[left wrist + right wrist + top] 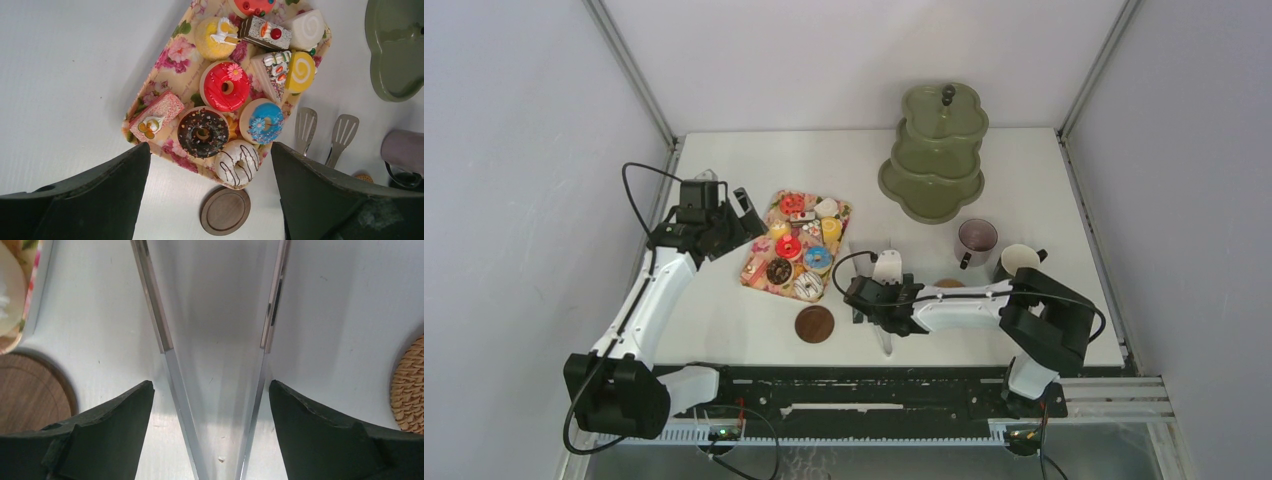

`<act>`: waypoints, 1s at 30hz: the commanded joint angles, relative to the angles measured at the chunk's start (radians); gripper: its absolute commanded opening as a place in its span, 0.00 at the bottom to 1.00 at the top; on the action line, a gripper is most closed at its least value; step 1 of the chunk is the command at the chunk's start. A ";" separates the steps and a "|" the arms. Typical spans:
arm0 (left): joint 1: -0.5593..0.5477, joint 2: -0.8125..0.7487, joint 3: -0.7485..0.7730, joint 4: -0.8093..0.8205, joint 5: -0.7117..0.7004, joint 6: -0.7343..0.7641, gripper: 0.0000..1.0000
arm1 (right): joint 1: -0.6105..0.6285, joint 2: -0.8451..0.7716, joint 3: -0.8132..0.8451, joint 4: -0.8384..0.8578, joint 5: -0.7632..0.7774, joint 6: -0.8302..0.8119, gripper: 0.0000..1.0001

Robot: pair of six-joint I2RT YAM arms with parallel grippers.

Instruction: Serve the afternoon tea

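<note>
**Mauve mug and green mug off to the right, pastries all on the tray**

From where I stand, the toy pastries (789, 247) are packed together on the floral tray (170, 60), left of centre on the white table (744, 170). A red donut (226, 86) sits in the middle of the tray. A chocolate donut (202, 132), a blue donut (263, 121) and a white striped donut (238, 161) crowd its near end, the striped one right at the rim. A pink cake slice (155, 114) lies along the left edge.

The mauve mug (976, 238) and the green mug (1018, 260), white inside, stand upright and close together at the right. Both are in front of the three-tier green stand (934, 185) at the back.

The left gripper (210, 150) hangs by the tray's left side, up off the table, with its fingers spread wide and gripping nothing.

The right gripper (210, 385) is low over the metal tongs (155, 315), just right of the tray's near corner. Its jaws are wide too, one finger on each side of the tongs' two arms, which lie on the table between them. I cannot tell whether either finger touches the metal.

A round wooden coaster (814, 323) lies just beside the tray's near end. A woven coaster (410, 385) lies on the other side of the tongs, towards the mugs.
</note>
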 commanded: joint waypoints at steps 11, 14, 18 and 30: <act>-0.003 -0.029 0.007 0.024 0.018 0.029 0.95 | -0.015 0.062 0.021 0.058 0.057 0.009 0.52; -0.007 -0.007 0.037 0.022 0.027 0.033 0.95 | -0.010 0.020 0.008 0.083 0.062 -0.054 0.34; -0.051 0.064 0.134 0.020 0.020 0.039 0.95 | -0.012 -0.074 -0.021 0.118 0.016 -0.149 0.07; -0.278 0.443 0.539 0.016 0.016 0.046 0.95 | -0.112 -0.573 0.000 -0.183 0.015 -0.254 0.00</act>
